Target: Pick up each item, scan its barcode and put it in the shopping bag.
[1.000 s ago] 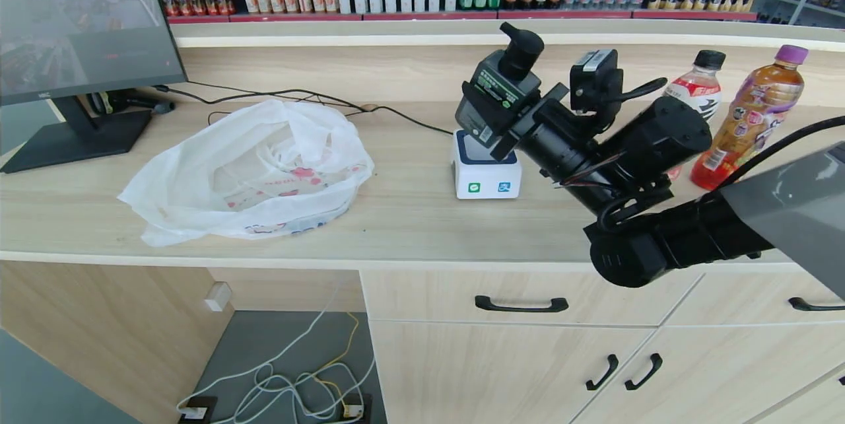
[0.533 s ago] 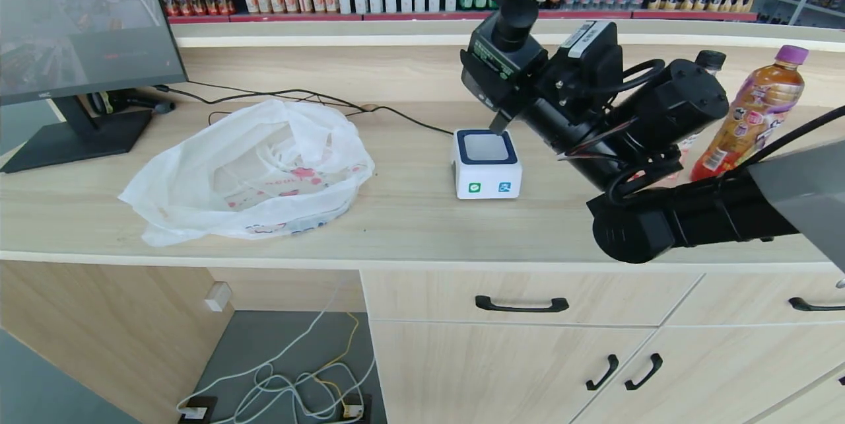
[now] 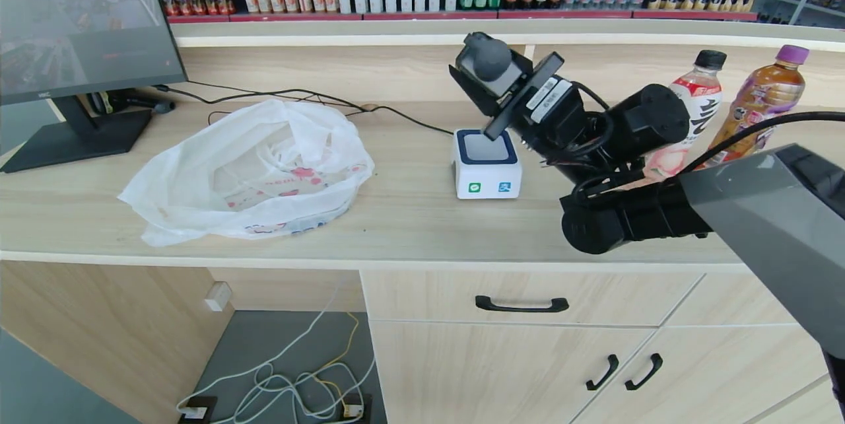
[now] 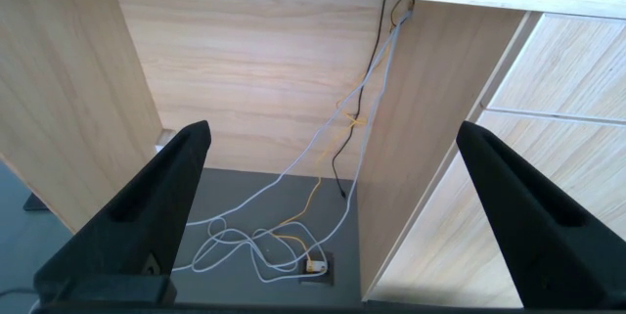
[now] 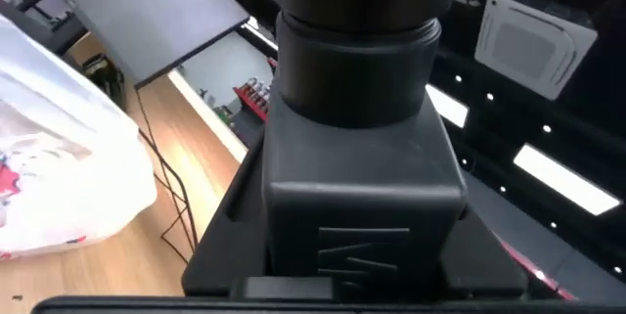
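Above the scanner (image 3: 486, 166), held dark bottle (image 3: 487, 61) clamped in right gripper (image 3: 496, 95); needed swinging clear toward shopping bag (image 3: 251, 166) at scanner's 9 o'clock, then releasing low over its mouth.

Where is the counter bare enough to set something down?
The wooden counter is bare between the white plastic shopping bag and the white square scanner, and along its front edge. Crowded: the right end, two plastic drink bottles; the right gripper holds a dark bottle above the scanner.
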Motion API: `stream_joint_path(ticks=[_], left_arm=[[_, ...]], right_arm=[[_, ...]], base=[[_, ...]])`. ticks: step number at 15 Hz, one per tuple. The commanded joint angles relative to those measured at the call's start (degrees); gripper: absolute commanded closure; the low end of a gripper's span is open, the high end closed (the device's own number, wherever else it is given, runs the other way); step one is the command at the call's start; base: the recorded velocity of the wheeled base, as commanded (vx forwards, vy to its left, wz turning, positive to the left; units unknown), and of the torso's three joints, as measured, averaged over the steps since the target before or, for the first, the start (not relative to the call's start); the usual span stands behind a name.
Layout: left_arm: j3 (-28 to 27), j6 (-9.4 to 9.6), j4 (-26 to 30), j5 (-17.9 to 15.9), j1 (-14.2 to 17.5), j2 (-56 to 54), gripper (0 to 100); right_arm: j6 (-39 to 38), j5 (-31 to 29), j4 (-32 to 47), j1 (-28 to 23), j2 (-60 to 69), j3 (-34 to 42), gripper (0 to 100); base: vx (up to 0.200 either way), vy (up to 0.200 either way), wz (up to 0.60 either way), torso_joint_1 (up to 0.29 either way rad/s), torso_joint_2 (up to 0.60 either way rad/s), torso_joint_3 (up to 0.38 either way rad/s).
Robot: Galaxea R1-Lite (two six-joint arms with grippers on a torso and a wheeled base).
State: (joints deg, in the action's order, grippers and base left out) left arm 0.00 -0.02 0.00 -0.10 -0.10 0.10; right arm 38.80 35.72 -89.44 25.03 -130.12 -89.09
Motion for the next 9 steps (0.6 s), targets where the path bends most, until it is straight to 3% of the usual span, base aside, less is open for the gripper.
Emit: stream_joint_path(ticks=[1, 3, 9], left_arm=[[0.0, -0.06, 0.0, 0.01, 0.01, -0.01, 0], [0.0, -0.06, 0.0, 0.01, 0.01, -0.01, 0], [0.0, -0.06, 0.0, 0.01, 0.01, -0.01, 0]], right_arm=[[1.54, 4.01, -0.29, -0.59, -2.86, -0.12, 100], [4.44, 9.37, -0.29, -0.59, -3.65, 1.2, 100], [6.02, 10.51, -0.21, -3.32, -3.56, 3.57, 100]], base=[[0.0, 0.0, 0.0, 0.0, 0.0, 0.0], [0.0, 0.0, 0.0, 0.0, 0.0, 0.0], [0.0, 0.0, 0.0, 0.0, 0.0, 0.0]])
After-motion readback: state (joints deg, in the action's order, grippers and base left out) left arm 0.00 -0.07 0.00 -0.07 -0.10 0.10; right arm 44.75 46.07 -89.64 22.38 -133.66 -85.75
